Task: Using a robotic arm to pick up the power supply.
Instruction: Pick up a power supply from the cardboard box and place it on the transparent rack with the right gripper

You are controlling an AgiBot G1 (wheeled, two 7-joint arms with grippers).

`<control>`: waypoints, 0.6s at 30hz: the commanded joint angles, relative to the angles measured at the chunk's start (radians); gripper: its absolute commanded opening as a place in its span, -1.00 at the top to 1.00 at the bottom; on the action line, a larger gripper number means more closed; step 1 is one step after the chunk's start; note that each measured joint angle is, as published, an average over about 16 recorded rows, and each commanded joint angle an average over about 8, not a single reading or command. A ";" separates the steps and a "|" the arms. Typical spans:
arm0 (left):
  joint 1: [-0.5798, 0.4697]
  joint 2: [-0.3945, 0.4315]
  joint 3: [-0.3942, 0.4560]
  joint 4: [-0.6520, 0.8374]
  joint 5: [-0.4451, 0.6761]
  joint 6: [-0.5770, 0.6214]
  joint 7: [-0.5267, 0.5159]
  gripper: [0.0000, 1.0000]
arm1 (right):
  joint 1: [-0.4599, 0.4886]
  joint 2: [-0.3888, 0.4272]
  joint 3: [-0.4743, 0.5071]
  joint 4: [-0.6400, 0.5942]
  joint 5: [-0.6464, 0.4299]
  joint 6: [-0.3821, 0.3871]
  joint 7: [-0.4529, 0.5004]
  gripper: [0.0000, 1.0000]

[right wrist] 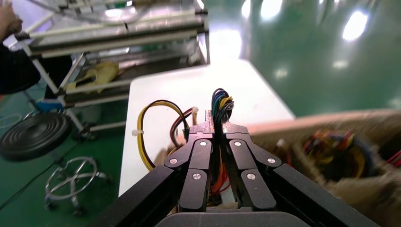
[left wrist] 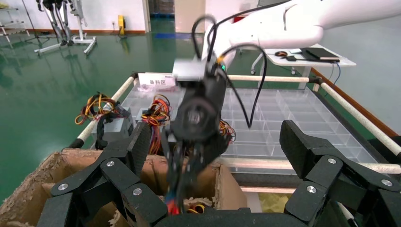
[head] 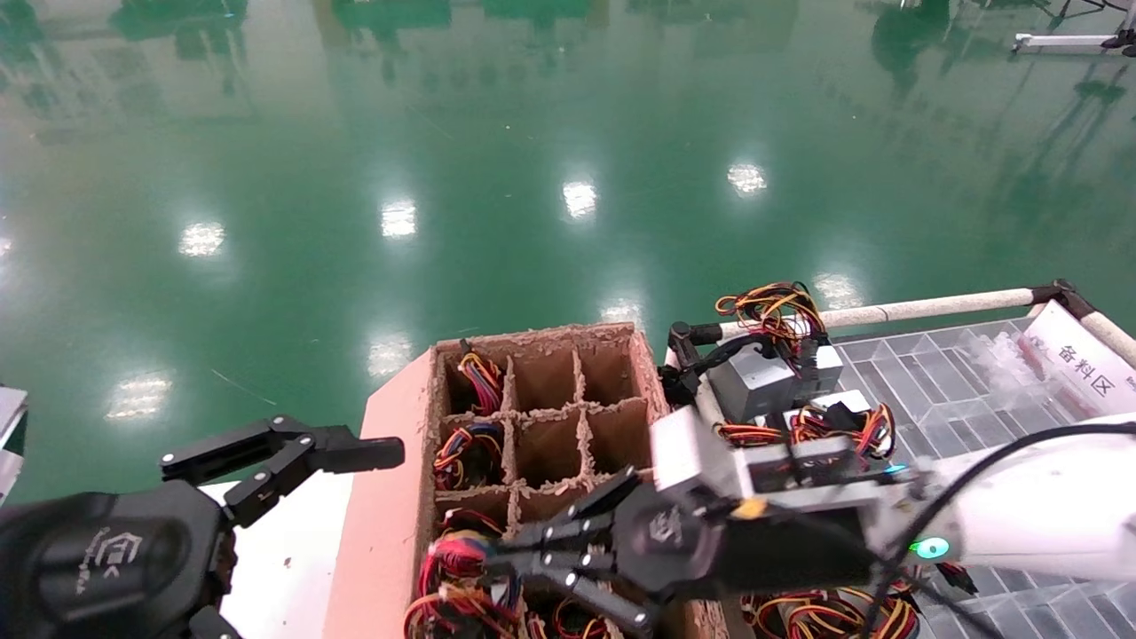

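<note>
The green floor (head: 532, 133) fills most of the head view. On it stands one wire-rack cart (head: 941, 306) with clear plastic divider trays (head: 932, 390), and beside it one brown cardboard box (head: 541, 399) split by a cardboard grid; cells show in four rows of three, and the nearest row is partly hidden. A white counter (head: 284, 550) lies on the box's left.

Two arms show. The robotic arm (head: 1038, 506), the right one, reaches from the cart side across the right edge of the box. Its right gripper (right wrist: 216, 124) has its fingers (right wrist: 201, 149) pressed together on a bundle of coloured wires (right wrist: 220, 101), which belongs to the power supply (head: 457, 568) in the near left cell; its body is hidden under the wires. The left gripper (head: 293, 461) hangs over the counter just left of the box, fingers (head: 355, 454) spread apart and holding nothing.

Four or five cells hold wire bundles. On the cart two grey power supplies (head: 754, 382) with loose wires can be made out; more wire bundles lie near them.

A white sign (head: 1087, 368) on the cart reads "备料区". Each gripper housing bears a white logo (head: 115, 555); its lettering is unreadable.
</note>
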 commanded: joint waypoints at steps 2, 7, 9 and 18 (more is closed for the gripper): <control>0.000 0.000 0.000 0.000 0.000 0.000 0.000 -1.00 | -0.006 0.050 0.009 0.069 0.063 0.003 0.012 1.00; 0.000 0.000 0.000 0.000 0.000 0.000 0.000 -1.00 | 0.005 0.135 0.039 0.161 0.151 0.009 0.015 1.00; 0.000 0.000 0.000 0.000 0.000 0.000 0.000 -1.00 | 0.017 0.171 0.051 0.194 0.178 0.010 0.015 1.00; 0.000 0.000 0.000 0.000 0.000 0.000 0.000 -1.00 | 0.122 0.378 0.083 0.339 0.212 0.015 0.045 1.00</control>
